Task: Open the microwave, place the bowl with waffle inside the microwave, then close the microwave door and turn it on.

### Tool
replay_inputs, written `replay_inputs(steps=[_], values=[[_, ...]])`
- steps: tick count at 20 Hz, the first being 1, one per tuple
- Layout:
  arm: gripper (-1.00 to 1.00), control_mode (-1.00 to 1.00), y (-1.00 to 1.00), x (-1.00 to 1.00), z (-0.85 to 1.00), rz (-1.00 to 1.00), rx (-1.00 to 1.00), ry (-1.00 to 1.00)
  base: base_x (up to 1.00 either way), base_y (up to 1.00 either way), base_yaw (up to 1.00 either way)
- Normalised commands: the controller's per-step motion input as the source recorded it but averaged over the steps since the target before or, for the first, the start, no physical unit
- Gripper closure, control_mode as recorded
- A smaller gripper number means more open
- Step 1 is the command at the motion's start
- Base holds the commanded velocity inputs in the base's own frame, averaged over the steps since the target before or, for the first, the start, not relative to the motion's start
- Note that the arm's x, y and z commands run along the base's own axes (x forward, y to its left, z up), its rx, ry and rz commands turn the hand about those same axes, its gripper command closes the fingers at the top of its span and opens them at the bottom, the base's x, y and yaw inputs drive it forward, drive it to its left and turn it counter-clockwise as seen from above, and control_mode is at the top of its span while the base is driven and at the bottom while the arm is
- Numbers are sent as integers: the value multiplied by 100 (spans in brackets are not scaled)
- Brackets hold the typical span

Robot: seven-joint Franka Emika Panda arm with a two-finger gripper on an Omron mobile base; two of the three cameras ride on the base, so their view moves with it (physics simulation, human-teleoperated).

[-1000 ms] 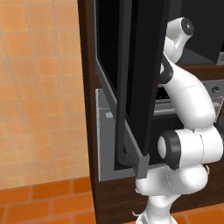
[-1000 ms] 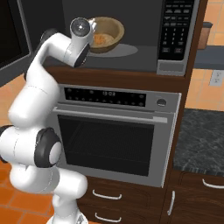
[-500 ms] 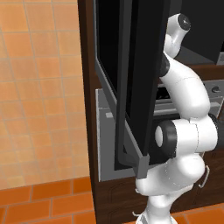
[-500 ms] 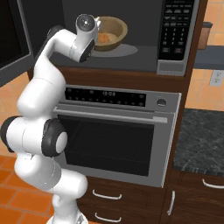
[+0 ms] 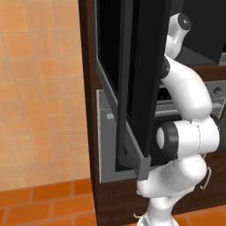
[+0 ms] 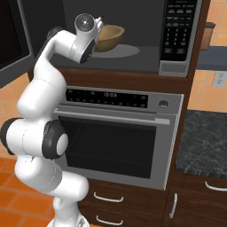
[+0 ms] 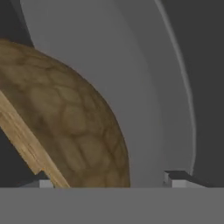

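Note:
The microwave [image 6: 133, 57] stands open, its microwave door [image 6: 13, 40] swung out to the left and seen edge-on in the left base view [image 5: 132, 79]. Inside it, the tan-brown bowl [image 6: 111, 37] rests on the round grey turntable [image 6: 122, 51]. My gripper [image 6: 99, 31] reaches in at the bowl's left side. In the hand view the bowl's brown wall [image 7: 70, 118] lies between the spread fingertips of the gripper [image 7: 109, 183], and the right fingertip [image 7: 179, 178] stands clear of it: open. The waffle is hidden.
The microwave's keypad panel [image 6: 177, 31] is to the right of the cavity. Below it is the silver oven [image 6: 115, 146] with its display strip and bar handle. A dark stone counter [image 6: 201, 142] lies at the right, with orange tiled wall [image 5: 39, 88] left of the cabinet.
The jaws have spread apart off the bowl's rim. The hand has risen slightly, and the bowl has dropped level onto the turntable.

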Motion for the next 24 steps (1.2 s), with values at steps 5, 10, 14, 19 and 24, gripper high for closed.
replay_inputs(steps=[5, 10, 14, 19, 24], values=[[-100, -100, 0, -18, 0, 0, 0, -18, 0, 0, 0], [-100, -100, -14, -46, 12, -4, 4, -23, 0, 0, 0], [-100, -100, -20, -69, 37, -6, 1, -1, 0, 0, 0], [-100, -100, -21, -99, 72, 0, 0, 3, 0, 0, 0], [-100, -100, -29, -95, 7, 0, 3, 0, 0, 0, 0]])
